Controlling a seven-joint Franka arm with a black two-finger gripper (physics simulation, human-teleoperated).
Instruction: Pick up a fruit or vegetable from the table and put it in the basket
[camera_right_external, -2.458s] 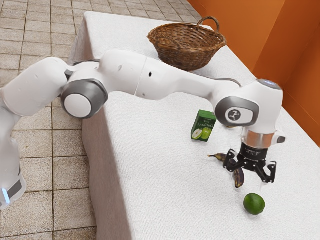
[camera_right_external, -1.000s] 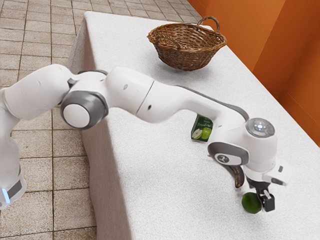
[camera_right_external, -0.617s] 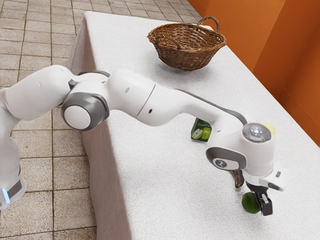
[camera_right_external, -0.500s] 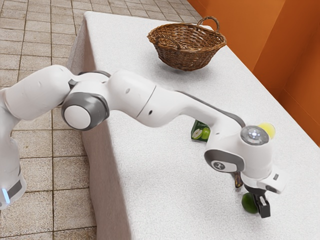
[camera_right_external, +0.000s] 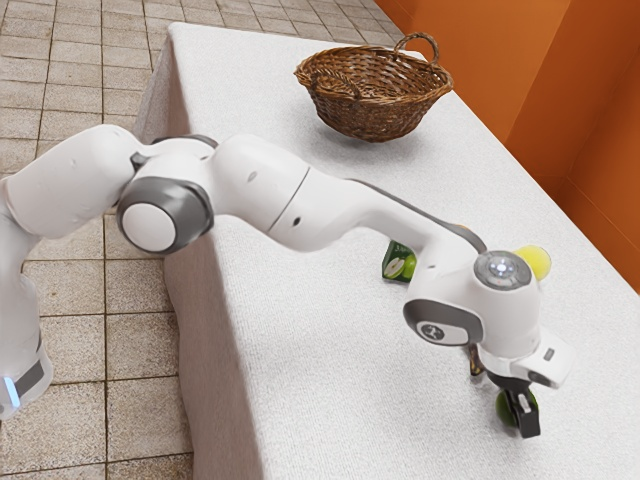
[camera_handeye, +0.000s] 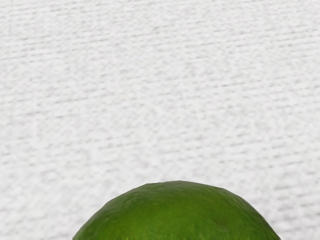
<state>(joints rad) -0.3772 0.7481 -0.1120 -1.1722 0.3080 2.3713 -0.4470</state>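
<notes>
At the lower part of the exterior view, toward its right, we have our pincer (camera_right_external: 525, 415) pointing downward at the green lime (camera_right_external: 504, 408). Green skin is visible on both sides of the dark part of the pincer which stands in front of it. From this picture we cannot tell if the pincer is open or if it is closed on the lime. The lime is low at the white-covered counter (camera_right_external: 330, 390), outside the basket (camera_right_external: 375, 100) and well apart from it. If it touches the cover, we cannot say.

Close to the pincer, a banana (camera_right_external: 475, 362) is mostly hidden by our white arm (camera_right_external: 340, 212). Beyond the arm, a yellow round thing (camera_right_external: 538, 262) is partly visible, and a green box (camera_right_external: 398, 262) with apples pictured on it is also partly covered by the arm. The brown woven basket stands upright on the counter, in the upper part of the exterior view, with its handle raised. Behind the counter is an orange wall (camera_right_external: 540, 70), and around the arm's base side we see the tiled floor (camera_right_external: 75, 285).

With the wrist view, we see the rounded green upper part of the lime near the pincer, against the white cover. Also from this view we cannot judge the grip.
</notes>
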